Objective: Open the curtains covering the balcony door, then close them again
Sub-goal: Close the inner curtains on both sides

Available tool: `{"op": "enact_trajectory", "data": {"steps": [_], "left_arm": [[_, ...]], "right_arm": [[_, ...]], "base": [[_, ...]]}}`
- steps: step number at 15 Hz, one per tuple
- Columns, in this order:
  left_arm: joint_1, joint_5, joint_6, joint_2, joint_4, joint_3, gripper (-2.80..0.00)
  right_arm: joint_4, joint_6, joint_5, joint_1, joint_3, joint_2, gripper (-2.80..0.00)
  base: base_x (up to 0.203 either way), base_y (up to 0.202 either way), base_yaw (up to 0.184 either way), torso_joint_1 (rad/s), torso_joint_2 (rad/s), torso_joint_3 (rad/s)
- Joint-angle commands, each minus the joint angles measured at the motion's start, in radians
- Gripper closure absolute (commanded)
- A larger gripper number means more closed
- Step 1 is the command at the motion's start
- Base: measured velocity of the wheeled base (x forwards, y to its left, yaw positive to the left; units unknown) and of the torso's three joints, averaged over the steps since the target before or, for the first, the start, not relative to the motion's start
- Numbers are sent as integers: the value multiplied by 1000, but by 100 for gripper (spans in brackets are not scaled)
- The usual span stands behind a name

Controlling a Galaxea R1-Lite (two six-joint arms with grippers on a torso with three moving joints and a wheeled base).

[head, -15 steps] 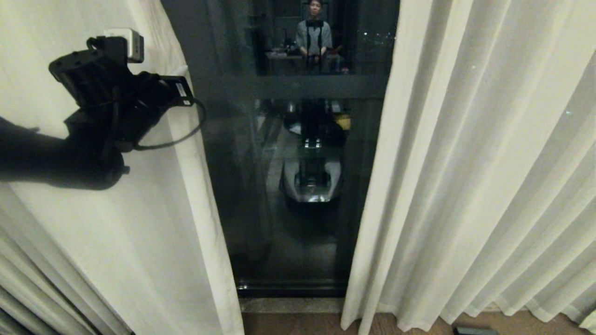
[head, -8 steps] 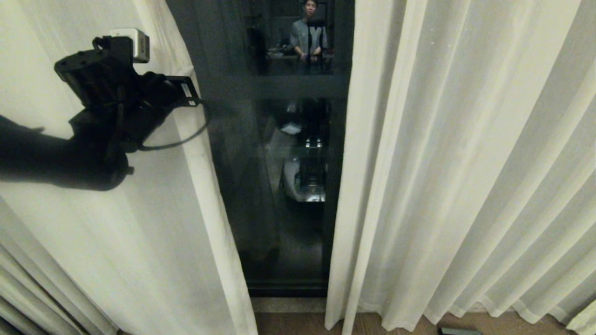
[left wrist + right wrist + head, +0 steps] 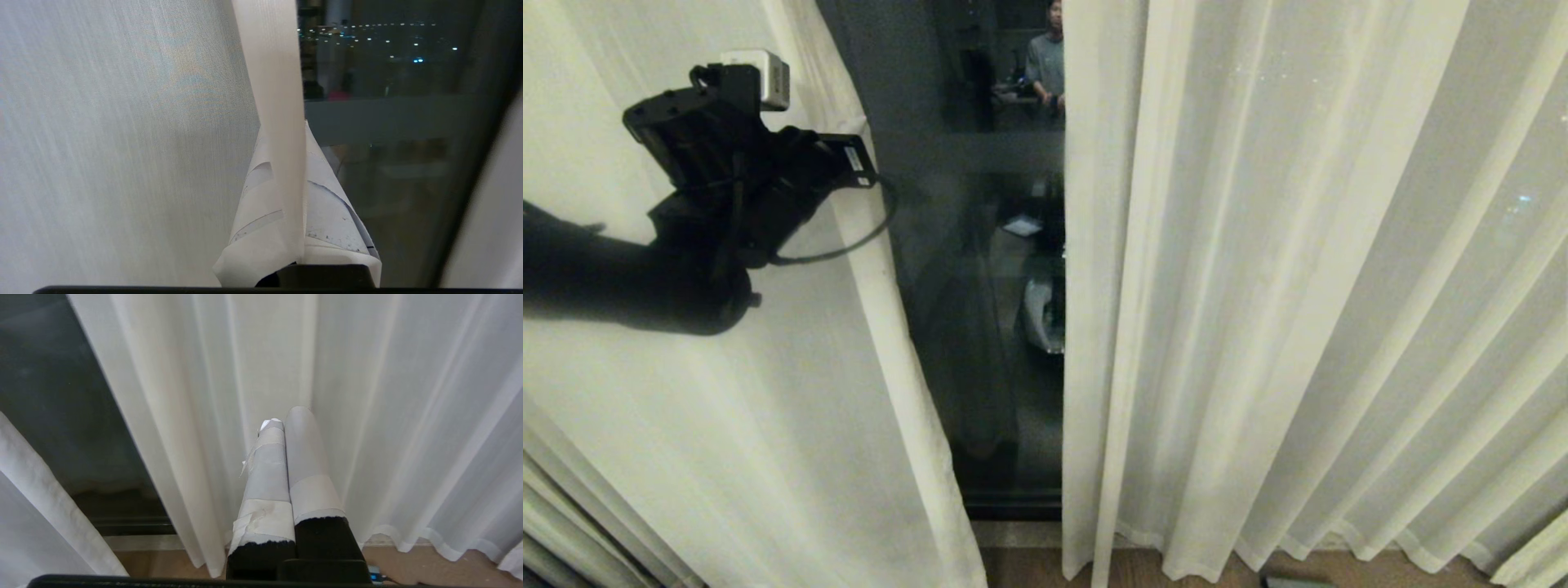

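The curtains hang as two cream panels with a narrow gap between them. My left gripper (image 3: 854, 159) is shut on the hemmed inner edge of the left curtain (image 3: 768, 425). In the left wrist view that hem runs between the taped fingers (image 3: 335, 220) of the left gripper (image 3: 284, 134). The right curtain (image 3: 1298, 286) hangs free in soft pleats. Dark glass of the balcony door (image 3: 980, 327) shows in the gap, crossed by a frosted band. My right gripper (image 3: 286, 416) is shut on nothing, low in front of the right curtain (image 3: 388, 416), and out of the head view.
The glass reflects a person (image 3: 1045, 65) and the robot's own base (image 3: 1041, 314). A pale door sill (image 3: 1013, 506) meets the wooden floor (image 3: 1029, 567). A small dark object (image 3: 1286, 581) lies on the floor below the right curtain's hem.
The whole view has slid rightward, so the right curtain and floor object sit further left in the picture. The held left curtain came along, and the gap of bare glass has narrowed.
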Motion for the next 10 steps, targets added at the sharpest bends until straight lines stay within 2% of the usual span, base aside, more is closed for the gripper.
{"op": "enact_trajectory", "data": {"steps": [1, 10], "left_arm": [[-9, -1, -1, 4, -5, 0, 0], [-52, -1, -1, 3, -5, -3, 0]], "right_arm": [[-1, 1, 0, 0, 0, 1, 0], [-1, 1, 0, 0, 0, 1, 0]], "base": [[0, -182, 5, -1, -2, -2], [0, -182, 2, 2, 2, 3]]}}
